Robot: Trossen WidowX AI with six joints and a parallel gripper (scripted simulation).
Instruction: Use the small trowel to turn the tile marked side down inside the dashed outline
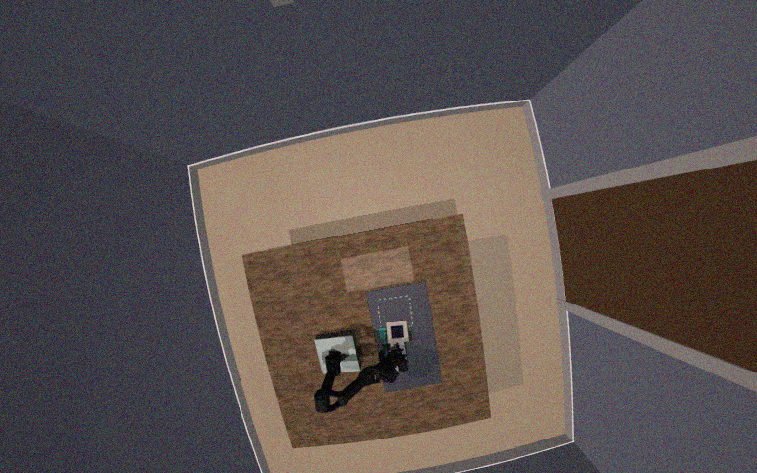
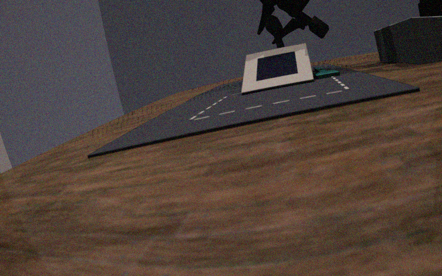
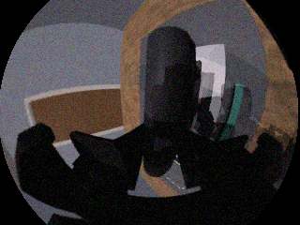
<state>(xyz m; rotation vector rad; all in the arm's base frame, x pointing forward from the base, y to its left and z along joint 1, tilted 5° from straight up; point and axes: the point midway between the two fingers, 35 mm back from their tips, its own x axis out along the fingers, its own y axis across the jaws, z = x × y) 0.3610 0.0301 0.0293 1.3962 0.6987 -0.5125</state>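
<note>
The pale square tile (image 1: 397, 331) (image 2: 277, 66) stands tilted up on its lower edge by the near end of the dashed outline (image 1: 393, 297) (image 2: 281, 102) on the dark mat (image 1: 425, 357) (image 2: 163, 130). Its dark marked square faces the exterior view and also shows from above. My gripper (image 2: 277, 30) (image 3: 159, 126) is shut on the trowel, whose thick black handle (image 3: 170, 84) stands up between the fingers. In the exterior view the gripper is above and behind the tile. The trowel's blade is hidden behind the tile, so its contact cannot be seen.
A flat teal piece (image 1: 382, 334) (image 2: 327, 72) (image 3: 234, 112) lies beside the tile. A pale object (image 3: 213, 70) also shows on the mat in the wrist view. The arm's base plate (image 1: 346, 357) is left of the mat. A lighter rectangle (image 1: 377, 268) lies beyond the mat.
</note>
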